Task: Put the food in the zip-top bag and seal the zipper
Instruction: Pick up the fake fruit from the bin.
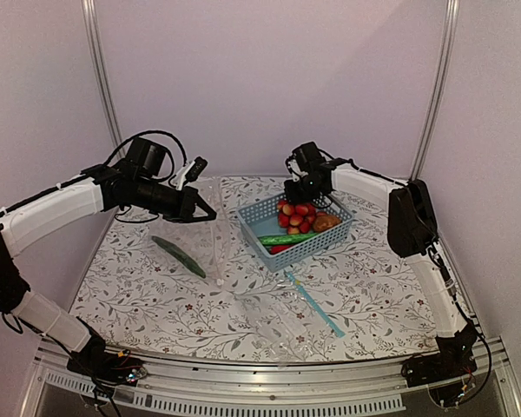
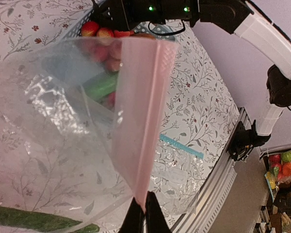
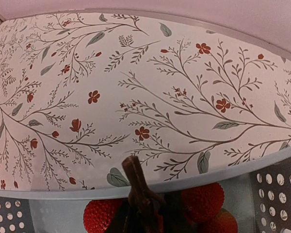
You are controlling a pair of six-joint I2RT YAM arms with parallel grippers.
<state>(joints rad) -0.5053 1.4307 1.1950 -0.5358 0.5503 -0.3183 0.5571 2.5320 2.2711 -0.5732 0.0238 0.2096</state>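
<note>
Two clear bags are in play. Nearest me, at the bottom centre of the top view, the other clear bag (image 1: 282, 328) lies flat on the flowered surface (image 1: 373, 295), its teal-blue strip (image 1: 314, 304) running diagonally. Further up on the left, a loose green vegetable (image 1: 179, 257) lies on the surface by the foot of the zip-top bag (image 2: 53, 121); I cannot tell whether it is inside. My left hand (image 2: 143, 206) has its fingers pinched together on the pink zipper (image 2: 143, 116), and the bag hangs from it down to the surface. At centre right sits the blue basket (image 1: 321, 245), with the red chili (image 1: 280, 249) and the second green vegetable (image 1: 286, 239) at its near side, the brown lump (image 1: 326, 222) on the right, and the bunch of red-yellow fruits (image 1: 297, 215) at the back. My right hand (image 1: 293, 195) is down over that bunch. In its wrist view the brown stem (image 3: 135, 182) rises at the bottom centre, but I cannot tell whether the fingers grip it.
</note>
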